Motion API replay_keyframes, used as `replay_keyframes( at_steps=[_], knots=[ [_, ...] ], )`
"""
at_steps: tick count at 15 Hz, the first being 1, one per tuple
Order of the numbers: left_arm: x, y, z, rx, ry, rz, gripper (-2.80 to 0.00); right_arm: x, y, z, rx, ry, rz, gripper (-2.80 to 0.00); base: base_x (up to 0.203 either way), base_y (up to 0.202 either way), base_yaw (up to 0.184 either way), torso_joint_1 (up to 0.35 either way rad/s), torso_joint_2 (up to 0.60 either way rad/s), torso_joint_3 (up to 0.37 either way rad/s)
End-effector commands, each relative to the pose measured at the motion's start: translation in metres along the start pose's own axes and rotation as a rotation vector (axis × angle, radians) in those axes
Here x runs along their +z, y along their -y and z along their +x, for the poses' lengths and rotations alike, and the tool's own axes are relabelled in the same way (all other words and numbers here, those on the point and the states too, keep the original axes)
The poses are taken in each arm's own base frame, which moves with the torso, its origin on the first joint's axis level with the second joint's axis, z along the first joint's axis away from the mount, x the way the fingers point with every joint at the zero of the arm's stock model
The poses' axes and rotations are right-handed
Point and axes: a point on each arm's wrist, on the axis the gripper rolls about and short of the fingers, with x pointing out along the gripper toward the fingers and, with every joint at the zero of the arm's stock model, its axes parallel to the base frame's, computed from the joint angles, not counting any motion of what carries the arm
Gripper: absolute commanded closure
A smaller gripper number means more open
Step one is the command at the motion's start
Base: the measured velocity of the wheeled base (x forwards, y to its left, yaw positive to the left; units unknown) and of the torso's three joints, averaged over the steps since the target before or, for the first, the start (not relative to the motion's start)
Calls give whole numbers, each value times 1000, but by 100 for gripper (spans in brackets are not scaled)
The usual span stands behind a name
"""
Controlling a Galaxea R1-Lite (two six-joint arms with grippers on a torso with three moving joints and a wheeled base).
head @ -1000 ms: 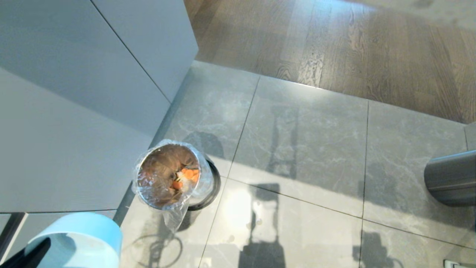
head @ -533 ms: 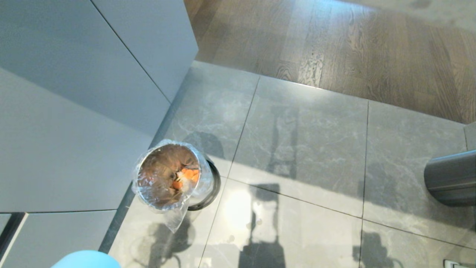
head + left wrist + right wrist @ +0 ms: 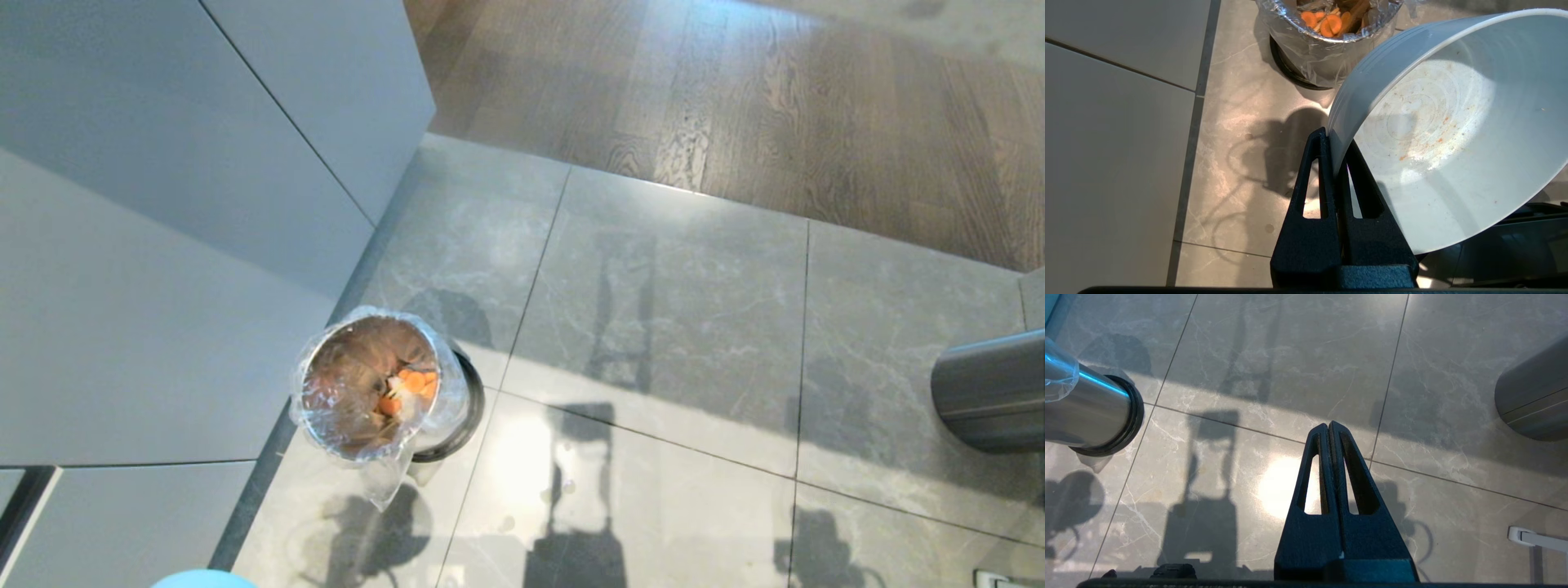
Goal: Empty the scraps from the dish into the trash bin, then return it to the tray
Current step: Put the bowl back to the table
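Beside trash bin (image 3: 371, 392), grey cylinder (image 3: 992, 392), perhaps another bin.

Grey marble-look floor tiles (image 3: 669, 327) with thin dark grout lines across centre and 6 o'clock. Brown wood-plank flooring (image 3: 735, 90) from 12 to 2 o'clock, meeting tile along straight diagonal joint. Pale grey cabinet panels (image 3: 163, 204) from 8 to 11 o'clock, thin seams between. Dark-grey cylinder (image 3: 992, 392) at 3 o'clock. Bright glare patch (image 3: 522, 457) near 6 o'clock; hard shadows on tile.
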Motion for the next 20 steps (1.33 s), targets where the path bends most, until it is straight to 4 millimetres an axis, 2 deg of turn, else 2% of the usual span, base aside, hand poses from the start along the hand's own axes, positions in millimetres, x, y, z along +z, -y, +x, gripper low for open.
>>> replay_keyframes(
  at_steps=[1,20],
  knots=[
    [0,0,0,0,-4,1,0,0,0,0,0,1,0,0,0,0,0,0,0,0],
    [0,0,0,0,-4,1,0,0,0,0,0,1,0,0,0,0,0,0,0,0]
  ],
)
